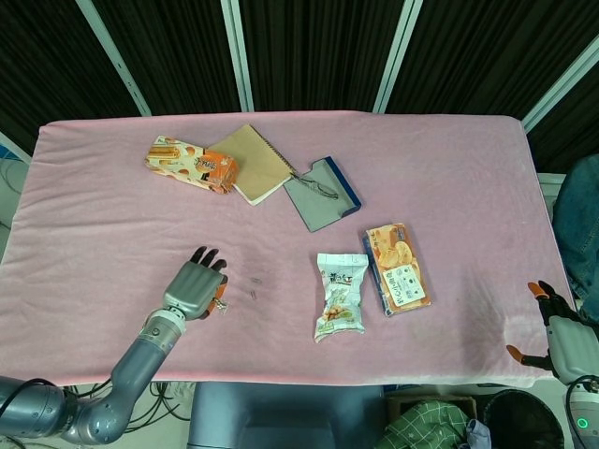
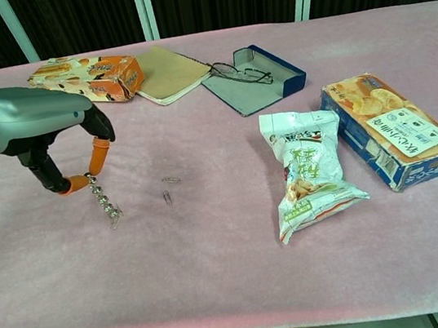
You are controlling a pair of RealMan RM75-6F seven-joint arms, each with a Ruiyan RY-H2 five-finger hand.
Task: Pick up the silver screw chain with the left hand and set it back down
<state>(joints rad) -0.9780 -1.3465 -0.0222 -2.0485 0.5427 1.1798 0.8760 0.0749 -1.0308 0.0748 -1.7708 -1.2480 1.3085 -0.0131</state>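
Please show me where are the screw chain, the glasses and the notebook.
screw chain (image 2: 104,203), chest view, middle of the hanging links
glasses (image 2: 231,70), chest view, on a lens
notebook (image 1: 251,162), head view, middle of the brown cover

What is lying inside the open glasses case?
A pair of glasses lies in the open case, across its grey lining. Nothing else shows on the lining, though the raised blue rim hides a strip of it.
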